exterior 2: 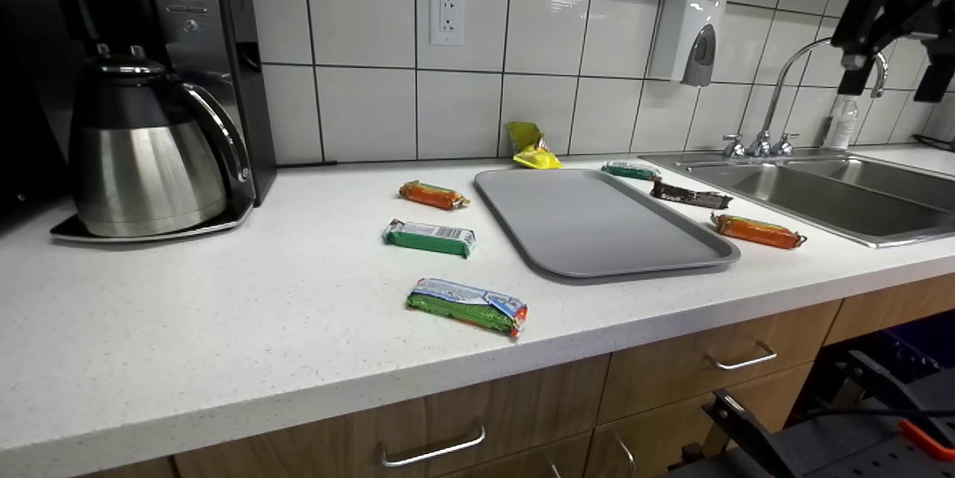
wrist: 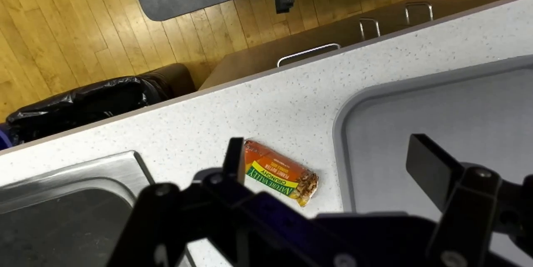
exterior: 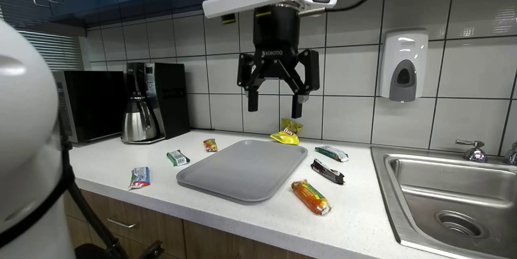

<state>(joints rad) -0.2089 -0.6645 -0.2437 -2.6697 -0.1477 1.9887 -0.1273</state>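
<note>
orange-wrapped oblong granola bar (wrist: 278, 171) lies flat on white speckled countertop (wrist: 283, 108), between flat grey rectangular tray (exterior: 246, 170) and shiny metal sink (exterior: 392, 194), touching neither. black two-finger gripper (exterior: 275, 106) hangs well above countertop, fingers (exterior: 253, 101) spread wide, nothing held.

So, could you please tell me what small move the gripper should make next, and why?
I'd probably centre the gripper over the orange bar nearer the sink: it hangs open, empty and well above the bar, which in the wrist view shows beside one finger rather than midway between the two.
</note>
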